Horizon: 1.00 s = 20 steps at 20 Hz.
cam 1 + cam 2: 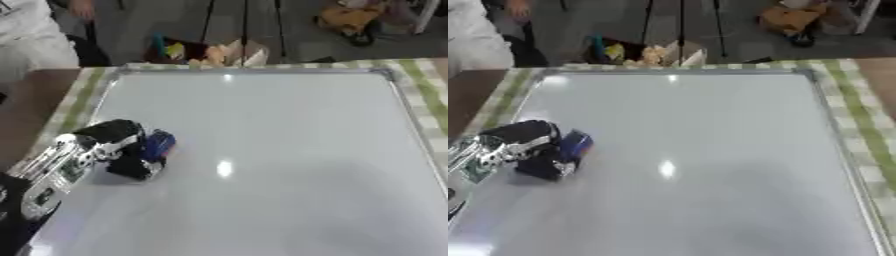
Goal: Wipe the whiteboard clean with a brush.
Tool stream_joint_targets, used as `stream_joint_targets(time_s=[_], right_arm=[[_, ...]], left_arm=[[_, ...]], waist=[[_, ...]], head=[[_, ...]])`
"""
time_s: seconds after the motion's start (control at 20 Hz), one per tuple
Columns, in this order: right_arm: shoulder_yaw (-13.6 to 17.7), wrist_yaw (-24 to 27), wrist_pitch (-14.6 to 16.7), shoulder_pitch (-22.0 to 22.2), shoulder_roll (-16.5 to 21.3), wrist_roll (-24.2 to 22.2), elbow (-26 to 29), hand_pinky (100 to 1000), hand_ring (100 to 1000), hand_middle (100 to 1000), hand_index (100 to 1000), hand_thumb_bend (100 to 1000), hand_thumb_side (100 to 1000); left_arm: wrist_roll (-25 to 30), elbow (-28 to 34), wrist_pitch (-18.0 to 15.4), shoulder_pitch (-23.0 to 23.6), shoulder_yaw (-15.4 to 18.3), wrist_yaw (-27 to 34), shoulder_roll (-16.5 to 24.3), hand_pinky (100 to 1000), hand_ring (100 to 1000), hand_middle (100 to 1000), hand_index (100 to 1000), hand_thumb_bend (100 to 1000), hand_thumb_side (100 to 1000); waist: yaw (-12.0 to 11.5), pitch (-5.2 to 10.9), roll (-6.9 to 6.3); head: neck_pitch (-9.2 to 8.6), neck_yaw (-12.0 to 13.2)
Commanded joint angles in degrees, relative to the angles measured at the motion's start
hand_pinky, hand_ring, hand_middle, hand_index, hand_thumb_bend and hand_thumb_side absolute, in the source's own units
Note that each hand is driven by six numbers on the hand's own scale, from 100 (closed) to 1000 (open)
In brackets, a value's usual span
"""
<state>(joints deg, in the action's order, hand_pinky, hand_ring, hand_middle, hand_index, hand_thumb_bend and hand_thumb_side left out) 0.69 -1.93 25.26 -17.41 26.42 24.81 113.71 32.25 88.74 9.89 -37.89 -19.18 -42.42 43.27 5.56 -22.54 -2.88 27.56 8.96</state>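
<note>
My left arm enters from the lower left corner, silver at the joints. My left hand sits on the near-left part of the whiteboard, black fingers curled and clamped on the brush. The brush is blue and lies against the board at the hand's right side, close to the board's left frame. The board lies flat and takes up most of the surface; its face reads plain grey-white with two light glints, and I can make out no marks on it. A green-checked cloth shows along the left, far and right edges of the board. My right hand appears in neither view.
</note>
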Motion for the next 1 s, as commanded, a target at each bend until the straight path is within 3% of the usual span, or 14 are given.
stream_joint_targets(time_s=[0.05,0.2,0.25,0.3,0.35,0.7,1.0], right_arm=[[0.45,0.08,0.27,-0.48,1.14,-0.02,0.89,742,684,539,789,100,819],[0.49,0.15,0.29,-0.46,1.17,-0.04,0.89,742,684,539,789,100,819],[0.51,0.17,0.28,-0.43,1.17,-0.03,0.89,743,684,539,789,100,820],[0.55,0.22,0.24,-0.38,1.19,0.00,0.89,743,684,539,789,100,820],[0.59,0.26,0.21,-0.35,1.22,0.02,0.89,743,684,540,789,100,820],[0.85,0.64,0.17,-0.22,1.49,0.16,0.89,743,684,539,789,100,821],[0.88,0.81,0.10,-0.21,1.51,0.13,0.89,743,684,540,789,100,821]], left_arm=[[-0.65,2.27,-1.81,-0.59,-0.22,-0.46,2.48,497,624,626,523,137,774],[-0.55,3.36,-3.74,-0.20,0.01,-1.90,2.79,497,624,626,523,137,774],[-0.56,3.55,-3.99,-0.28,0.27,-2.10,2.74,578,755,786,591,204,858],[-0.58,4.08,-3.90,-0.45,0.78,-2.07,2.64,595,769,797,594,216,874],[-0.53,4.66,-3.72,-0.56,1.20,-1.96,2.61,629,801,838,604,317,972],[0.75,8.32,-2.67,-0.80,2.78,-1.55,2.84,664,835,866,595,377,1000],[0.84,9.90,-2.14,-0.84,3.59,-2.04,2.90,664,837,866,597,348,1000]], waist=[[0.02,1.25,0.15],[-0.01,1.27,0.16],[-0.02,1.34,0.13],[-0.04,1.44,0.08],[-0.06,1.53,0.04],[-0.13,1.97,-0.13],[-0.11,2.07,-0.20]], head=[[-0.47,0.23],[-0.47,0.23],[-0.42,0.23],[-0.37,0.22],[-0.31,0.21],[-0.08,0.22],[0.03,0.28]])
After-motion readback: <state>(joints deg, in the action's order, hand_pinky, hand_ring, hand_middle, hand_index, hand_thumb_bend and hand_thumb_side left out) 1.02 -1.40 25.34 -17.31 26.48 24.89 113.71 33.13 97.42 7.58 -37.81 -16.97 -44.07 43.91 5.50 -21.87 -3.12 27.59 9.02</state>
